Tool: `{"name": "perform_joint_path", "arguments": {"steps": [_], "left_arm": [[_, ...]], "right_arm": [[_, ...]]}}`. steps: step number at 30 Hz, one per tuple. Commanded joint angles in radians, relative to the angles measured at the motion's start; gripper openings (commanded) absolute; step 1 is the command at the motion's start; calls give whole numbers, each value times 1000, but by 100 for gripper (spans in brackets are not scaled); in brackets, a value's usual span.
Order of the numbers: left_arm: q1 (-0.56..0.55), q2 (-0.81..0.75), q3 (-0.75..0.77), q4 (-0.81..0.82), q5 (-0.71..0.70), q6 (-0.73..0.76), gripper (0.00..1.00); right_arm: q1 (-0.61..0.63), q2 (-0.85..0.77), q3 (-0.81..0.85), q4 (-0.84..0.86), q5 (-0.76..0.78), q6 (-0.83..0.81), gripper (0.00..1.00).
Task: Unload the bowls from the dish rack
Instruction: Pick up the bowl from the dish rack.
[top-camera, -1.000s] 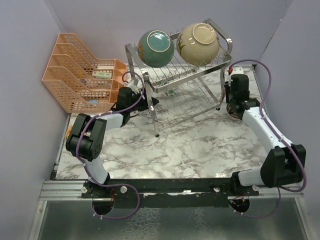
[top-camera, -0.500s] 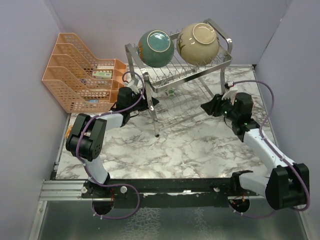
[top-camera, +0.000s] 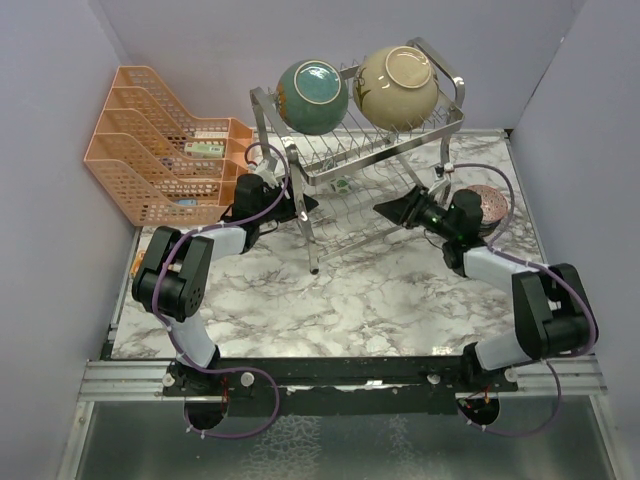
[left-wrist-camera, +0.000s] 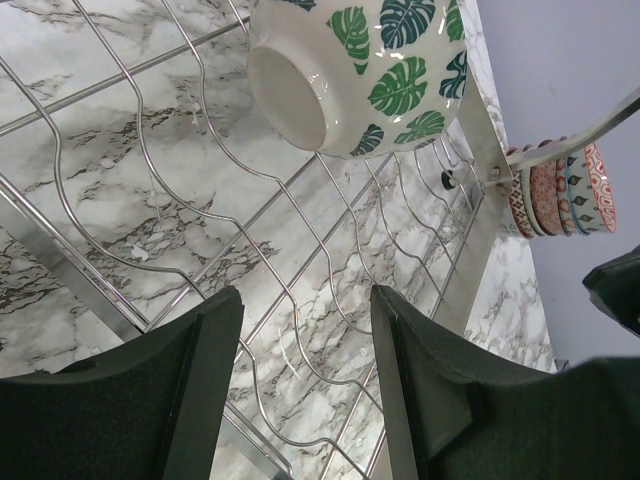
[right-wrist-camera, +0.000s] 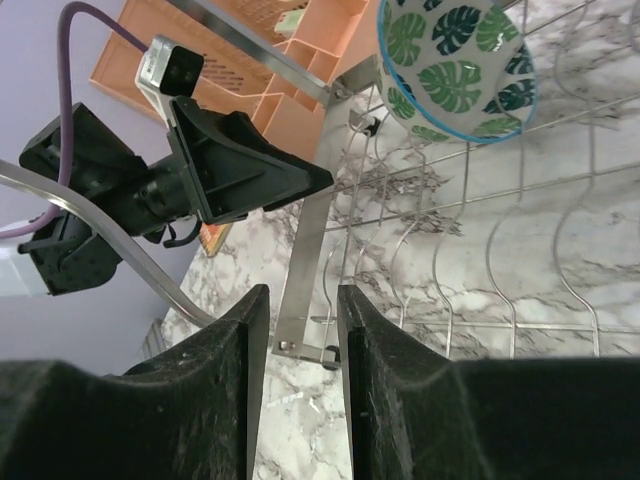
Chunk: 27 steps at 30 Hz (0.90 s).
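Note:
The silver dish rack (top-camera: 455, 105) stands at the back centre. A teal bowl (top-camera: 312, 95) and a cream bowl (top-camera: 397, 87) lean on its upper tier. A small white bowl with green leaf prints (top-camera: 342, 185) lies tipped on the lower tier; it shows in the left wrist view (left-wrist-camera: 360, 70) and the right wrist view (right-wrist-camera: 460, 65). A stack of small patterned bowls (top-camera: 487, 205) sits on the table right of the rack (left-wrist-camera: 560, 190). My left gripper (top-camera: 305, 205) (left-wrist-camera: 305, 300) is open and empty at the lower tier's left side. My right gripper (top-camera: 390, 208) (right-wrist-camera: 302, 300) is open and empty at its right side, facing the left one (right-wrist-camera: 250, 175).
An orange mesh organizer (top-camera: 160, 145) stands at the back left, holding small flat items. Rack legs (right-wrist-camera: 310, 240) and wires (left-wrist-camera: 200, 200) lie close around both grippers. Purple walls close in the marble table (top-camera: 350, 300) on three sides.
My right arm has swung left from beside the rack's right leg to the lower tier, uncovering the stack of small bowls on the table. The left arm has not moved.

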Motion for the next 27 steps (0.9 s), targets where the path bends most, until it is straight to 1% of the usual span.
{"name": "perform_joint_path", "arguments": {"steps": [1,4,8,11,15,17,21,27], "left_arm": [[2,47,-35,-99,5,19,58],[2,54,-33,-99,5,19,58],[2,60,-31,-100,3,18,58],[3,61,-34,-106,-1,21,63],[5,62,-35,-113,-7,26,68],[7,65,-34,-113,-6,25,70],[8,73,-33,-110,0,24,77],[11,81,-36,-111,-12,18,91]], "right_arm": [[49,108,79,149,-15,43,34],[69,176,131,165,-2,42,34],[89,272,219,138,27,3,34],[97,344,278,129,43,-37,39],[104,423,341,118,95,-96,42],[107,455,361,146,110,-116,43],[120,508,369,274,152,-164,46],[124,587,441,332,126,-185,51]]}}
